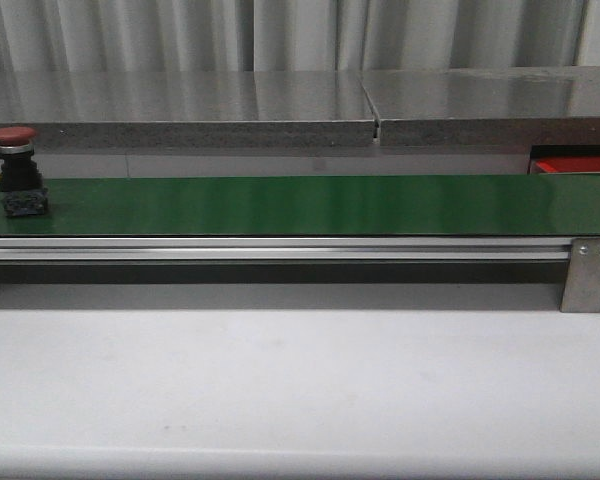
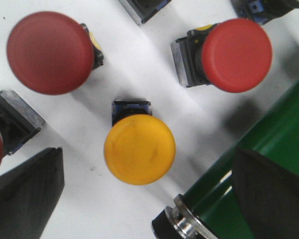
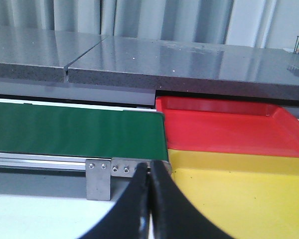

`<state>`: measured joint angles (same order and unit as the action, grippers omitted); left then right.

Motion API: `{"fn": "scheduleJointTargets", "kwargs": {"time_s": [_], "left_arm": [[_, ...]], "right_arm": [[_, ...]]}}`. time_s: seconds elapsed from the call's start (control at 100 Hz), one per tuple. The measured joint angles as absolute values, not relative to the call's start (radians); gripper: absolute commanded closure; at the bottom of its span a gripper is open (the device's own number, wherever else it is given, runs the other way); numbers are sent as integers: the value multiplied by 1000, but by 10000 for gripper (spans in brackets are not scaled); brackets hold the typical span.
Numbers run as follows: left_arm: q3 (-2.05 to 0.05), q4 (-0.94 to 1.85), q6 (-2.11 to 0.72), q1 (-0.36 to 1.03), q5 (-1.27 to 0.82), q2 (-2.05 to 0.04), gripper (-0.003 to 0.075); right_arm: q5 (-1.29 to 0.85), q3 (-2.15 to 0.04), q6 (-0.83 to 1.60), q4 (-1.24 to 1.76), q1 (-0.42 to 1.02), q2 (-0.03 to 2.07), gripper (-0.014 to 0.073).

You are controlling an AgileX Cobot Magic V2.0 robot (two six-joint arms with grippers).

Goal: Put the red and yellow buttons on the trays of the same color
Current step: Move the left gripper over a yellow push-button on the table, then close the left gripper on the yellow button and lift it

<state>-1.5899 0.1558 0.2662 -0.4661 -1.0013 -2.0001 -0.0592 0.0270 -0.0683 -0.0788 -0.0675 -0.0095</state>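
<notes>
One yellow round mushroom-cap button (image 2: 139, 149) sits on the white tabletop (image 2: 139, 64) between my left pincer's (image 2: 149, 199) spread, empty black fingers (image 2: 27, 194). Three dark-red round-capped buttons (image 2: 49, 52) (image 2: 236, 55) lie farther out, apart from it. My right pincer (image 3: 149, 199) is clenched on nothing, near the long glossy green belt's (image 3: 74, 130) end. Beyond: flat yellow tray (image 3: 239, 194), then bright red flat tray (image 3: 224, 129), adjoining. Another red-capped button (image 1: 14, 160) stands upright on the belt's left end.
</notes>
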Motion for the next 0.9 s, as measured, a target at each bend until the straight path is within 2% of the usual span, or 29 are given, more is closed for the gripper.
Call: {"fn": "scheduleJointTargets", "kwargs": {"time_s": [0.3,0.57,0.9], "left_arm": [[-1590,158,269,-466,-976,-2030,70],[-1590,158,271,-466,-965,-2030,235],[-1590,158,272,-466,-961,-2037,239]], "right_arm": [[-59,27,-68,-79,-68,-10,711],[-59,27,-68,-79,-68,-10,711],[-59,27,-68,-79,-68,-10,711]]}}
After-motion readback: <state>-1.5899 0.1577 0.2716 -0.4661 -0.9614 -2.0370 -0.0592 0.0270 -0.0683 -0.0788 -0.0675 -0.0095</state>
